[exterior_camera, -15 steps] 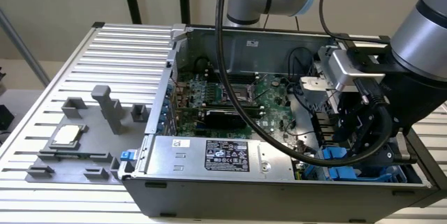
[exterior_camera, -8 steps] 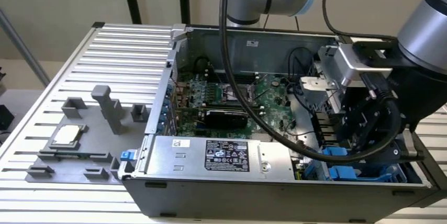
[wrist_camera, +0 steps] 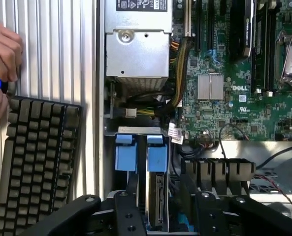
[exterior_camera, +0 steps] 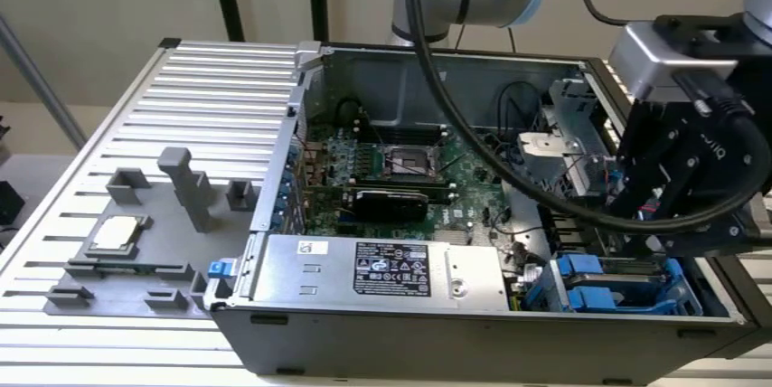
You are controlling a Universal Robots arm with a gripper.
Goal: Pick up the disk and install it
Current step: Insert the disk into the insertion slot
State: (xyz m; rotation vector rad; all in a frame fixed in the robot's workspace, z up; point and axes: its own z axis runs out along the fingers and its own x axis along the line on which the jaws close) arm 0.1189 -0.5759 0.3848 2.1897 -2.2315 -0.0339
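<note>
Black hand (wrist_camera: 158, 209) parts sit closest, poised over the drive bay of one open computer (exterior_camera: 483, 342) on a ribbed metal table (exterior_camera: 181, 70). At the exterior view's left, one small chip (exterior_camera: 115, 233) rests among grey blocks.

Left to right in the wrist view:
- one person's hand (wrist_camera: 0, 59)
- one keyboard (wrist_camera: 37, 162)
- two blue tabs (wrist_camera: 126, 157), side by side
- one disk (wrist_camera: 156, 199), standing on edge in the bay, in line with one tab
- one motherboard (wrist_camera: 234, 83)

The hand is open and does not clamp the disk. The step appears to be installing, with the disk already in its slot. Seating it likely calls for a straight push, clear of nearby cables.
</note>
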